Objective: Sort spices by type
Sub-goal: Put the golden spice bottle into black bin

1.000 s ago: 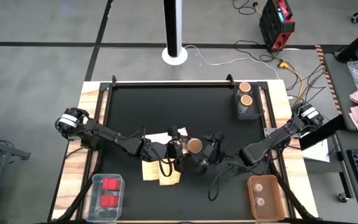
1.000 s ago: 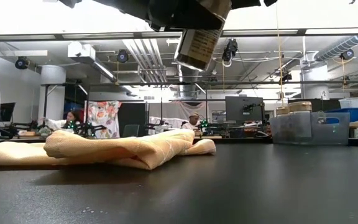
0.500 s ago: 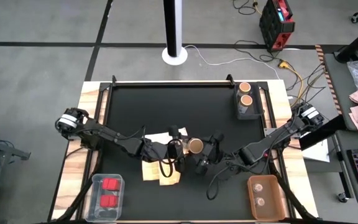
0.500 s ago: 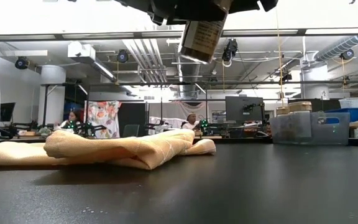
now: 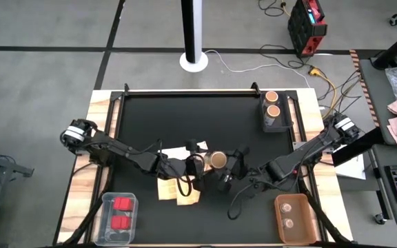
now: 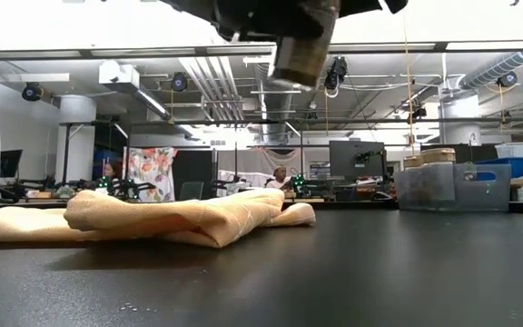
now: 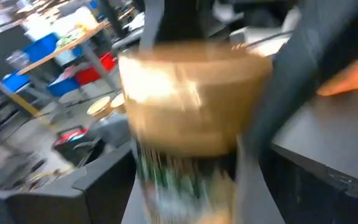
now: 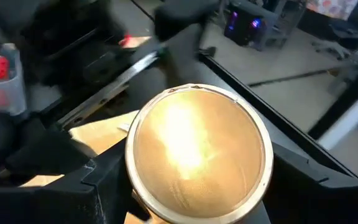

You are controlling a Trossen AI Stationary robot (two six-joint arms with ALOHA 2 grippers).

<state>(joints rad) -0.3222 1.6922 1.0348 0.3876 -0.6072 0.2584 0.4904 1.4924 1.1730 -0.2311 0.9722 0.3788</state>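
Jar blurred in left wrist view; low view's top edge crops it.

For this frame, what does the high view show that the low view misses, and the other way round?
Only the high view shows the clear bin with red blocks, the orange bin with two pale round ones, both gripper arms meeting mid-table, and the jar's tan top. Only the low view shows the jar hanging well above the table, and the room behind. Both show the jar, the yellow cloth and the far bin with two jars.
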